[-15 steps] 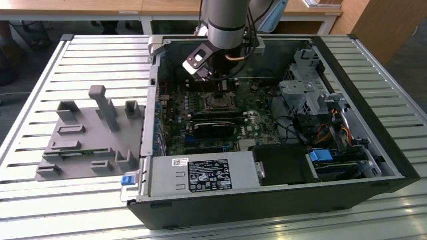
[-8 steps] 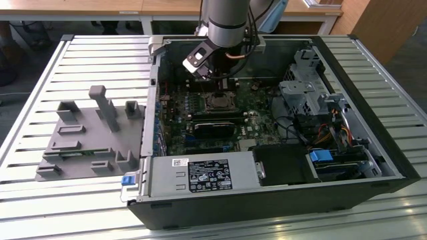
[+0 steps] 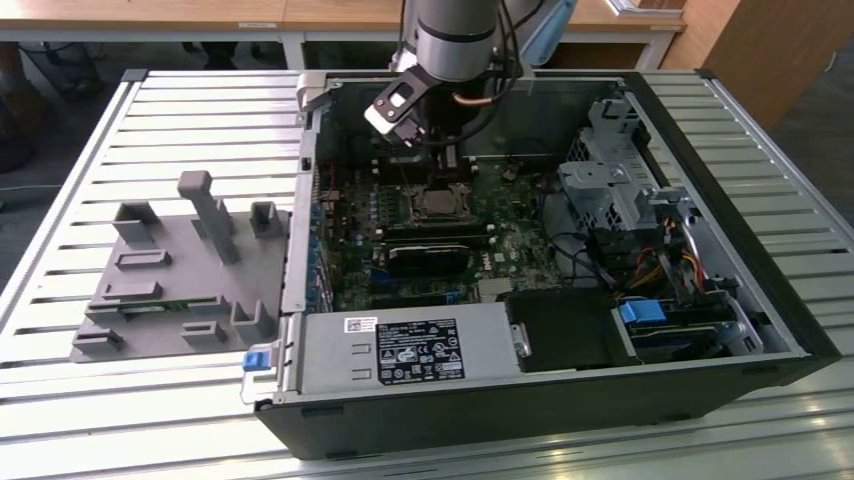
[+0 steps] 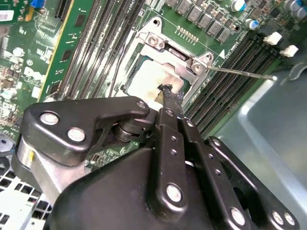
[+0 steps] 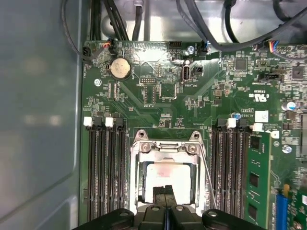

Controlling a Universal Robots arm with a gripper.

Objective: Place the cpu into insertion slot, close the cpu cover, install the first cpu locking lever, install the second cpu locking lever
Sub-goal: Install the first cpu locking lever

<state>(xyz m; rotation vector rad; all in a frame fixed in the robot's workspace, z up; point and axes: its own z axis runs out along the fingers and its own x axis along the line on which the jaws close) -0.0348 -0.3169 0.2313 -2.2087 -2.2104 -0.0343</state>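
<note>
The cpu (image 5: 165, 173) lies in the insertion slot (image 3: 438, 203) on the green motherboard, its silver top shining through the window of the cpu cover (image 5: 165, 149). The cover (image 4: 184, 61) lies down flat over the chip. My gripper (image 5: 165, 195) is shut with nothing between its fingers, and its black tip (image 4: 167, 91) hovers right over the chip's near edge. In the exterior view the gripper (image 3: 447, 165) hangs inside the case just behind the socket. One thin metal locking lever (image 4: 242, 73) sticks out sideways over the memory slots; it shows beside the socket (image 5: 207, 172).
Long black memory slots (image 5: 103, 167) flank the socket, with a green memory stick (image 5: 256, 179) in one. Case walls, a drive cage (image 3: 614, 190), cables and a power supply (image 3: 400, 350) surround the board. A grey fixture (image 3: 174, 270) sits on the slatted table at the exterior view's left.
</note>
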